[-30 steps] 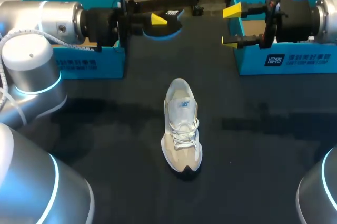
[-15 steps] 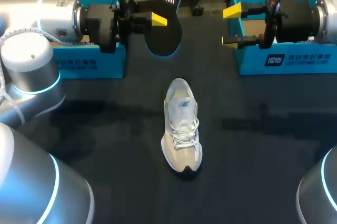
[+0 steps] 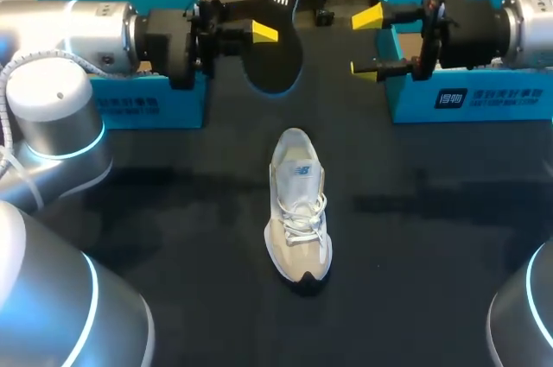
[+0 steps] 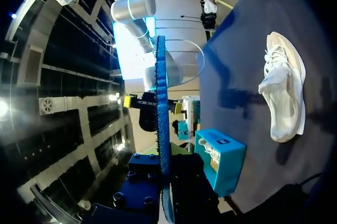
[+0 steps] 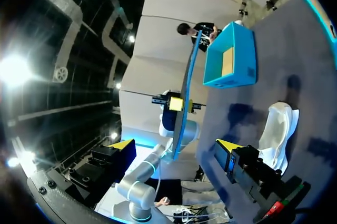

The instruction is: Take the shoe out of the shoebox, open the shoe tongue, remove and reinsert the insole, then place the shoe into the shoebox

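A white and beige shoe [image 3: 299, 207] lies on the black table [image 3: 173, 211], heel toward the far side, laces tied. My left gripper [image 3: 264, 32] is shut on a black insole [image 3: 276, 43], held up above the far middle of the table. In the left wrist view the insole [image 4: 160, 103] stands edge-on, blue-rimmed, clamped in the left gripper [image 4: 165, 174]. My right gripper [image 3: 365, 43] stands open a short way right of the insole, facing it. In the right wrist view the insole [image 5: 187, 92] is ahead of the wide-open right gripper [image 5: 175, 147], and the shoe [image 5: 276, 129] lies below.
Two blue shoeboxes stand at the far side: one [image 3: 147, 104] under my left arm, the other [image 3: 467, 99] under my right arm. Dark table surface surrounds the shoe on all sides.
The insole has turned from lying low to standing up in the left gripper and shifted slightly right. My right gripper has moved left toward it, still open.
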Tool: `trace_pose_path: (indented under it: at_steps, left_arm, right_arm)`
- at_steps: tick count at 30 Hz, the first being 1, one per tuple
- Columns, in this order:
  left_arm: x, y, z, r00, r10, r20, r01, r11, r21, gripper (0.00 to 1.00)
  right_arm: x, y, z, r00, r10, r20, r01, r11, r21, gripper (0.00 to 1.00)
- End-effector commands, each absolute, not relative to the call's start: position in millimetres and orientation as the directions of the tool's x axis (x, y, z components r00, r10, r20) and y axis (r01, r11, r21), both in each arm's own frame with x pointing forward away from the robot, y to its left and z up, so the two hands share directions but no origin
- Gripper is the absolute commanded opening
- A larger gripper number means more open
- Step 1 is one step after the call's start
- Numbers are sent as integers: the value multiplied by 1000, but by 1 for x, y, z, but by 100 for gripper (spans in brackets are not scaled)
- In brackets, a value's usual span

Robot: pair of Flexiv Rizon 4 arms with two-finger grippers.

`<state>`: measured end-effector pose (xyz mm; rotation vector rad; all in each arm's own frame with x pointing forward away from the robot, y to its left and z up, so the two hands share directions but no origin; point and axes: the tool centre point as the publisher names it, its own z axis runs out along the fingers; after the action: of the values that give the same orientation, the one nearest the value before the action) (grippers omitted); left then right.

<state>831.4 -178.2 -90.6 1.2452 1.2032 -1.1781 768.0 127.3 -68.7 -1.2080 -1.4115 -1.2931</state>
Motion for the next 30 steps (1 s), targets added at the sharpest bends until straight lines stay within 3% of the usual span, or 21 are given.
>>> trace_pose_path:
  at_steps: [1,11,14,15,17,30]
  left_arm:
    - [834,-190,-91,49,25,-998,999,-6,49,0]
    - [833,-206,-93,64,25,-998,998,-17,63,0]
    - [834,-211,-93,73,22,-997,997,-11,73,0]
    - [834,-213,-92,70,18,-997,998,-9,70,0]
    - [833,-216,-91,75,11,-997,997,-9,75,0]
    - [829,-231,-87,76,-9,-997,997,2,76,0]
  right_arm:
    - [774,140,-71,-151,115,982,989,18,150,100]
    - [773,156,-71,-127,132,983,991,58,120,98]
    - [773,158,-72,-121,134,984,992,61,113,63]
    - [773,160,-72,-121,134,984,992,61,114,62]
    - [773,162,-72,-118,136,984,992,62,110,49]
    - [775,171,-74,-109,134,985,992,71,100,44]
